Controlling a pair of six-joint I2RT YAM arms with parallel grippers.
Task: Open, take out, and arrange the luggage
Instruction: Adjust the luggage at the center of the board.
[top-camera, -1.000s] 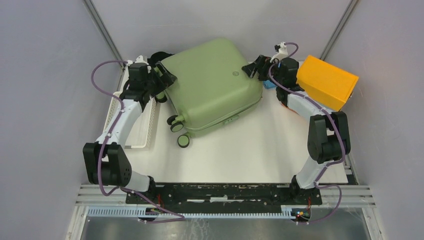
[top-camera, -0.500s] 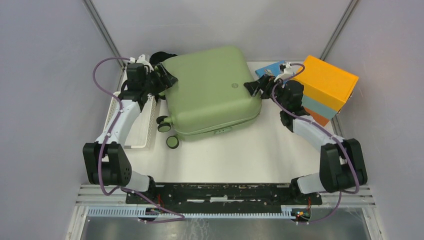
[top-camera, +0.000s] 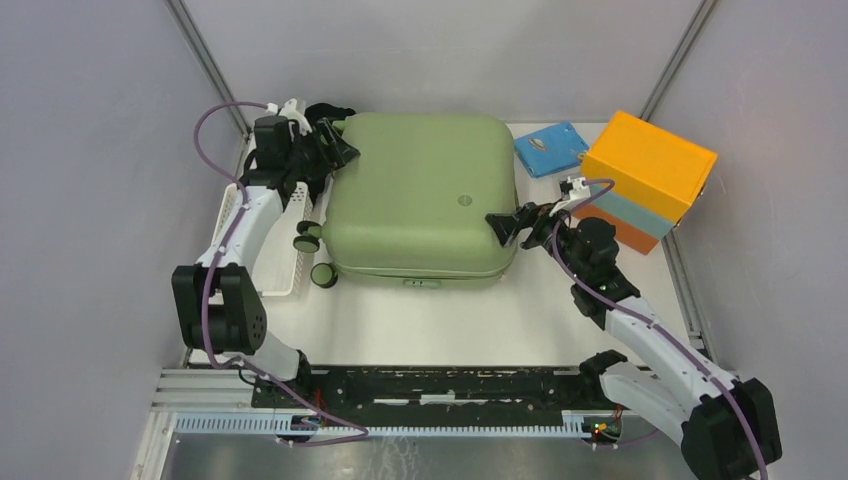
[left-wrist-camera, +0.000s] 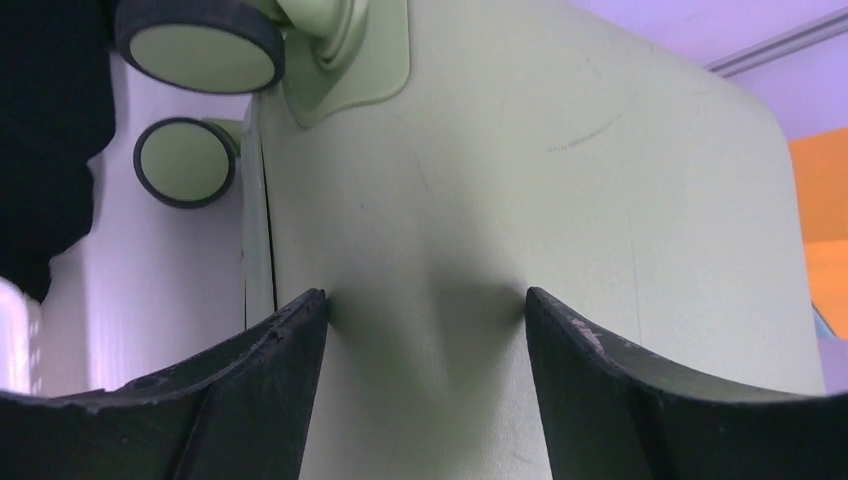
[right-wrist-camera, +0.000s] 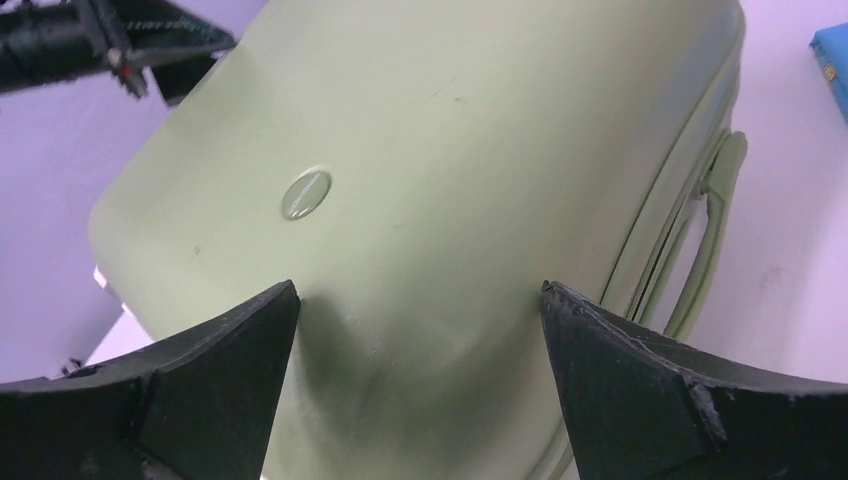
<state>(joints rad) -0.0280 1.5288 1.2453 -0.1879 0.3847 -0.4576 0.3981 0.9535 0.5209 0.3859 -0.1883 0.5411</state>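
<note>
Squaring the closed suitcase (top-camera: 418, 195) on the desk (top-camera: 480, 320) looks like the step in hand. It lies flat mid-desk, wheels (top-camera: 322, 274) leftward, with the left pincer (top-camera: 335, 145) and right pincer (top-camera: 505, 225) both spread wide, pressing its far-left corner and right edge. Opening it next calls for working along the rim seam (right-wrist-camera: 650, 250). The shell is smooth, matte, sage-green plastic with rounded corners.

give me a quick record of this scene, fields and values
luggage: sage-green suitcase, closed, lying flat, wheels toward the left
left gripper: open, tips on its far-left corner
right gripper: open, tips on its right edge
right side: orange and light-blue box, flat blue item
left side: white perforated basket
</note>
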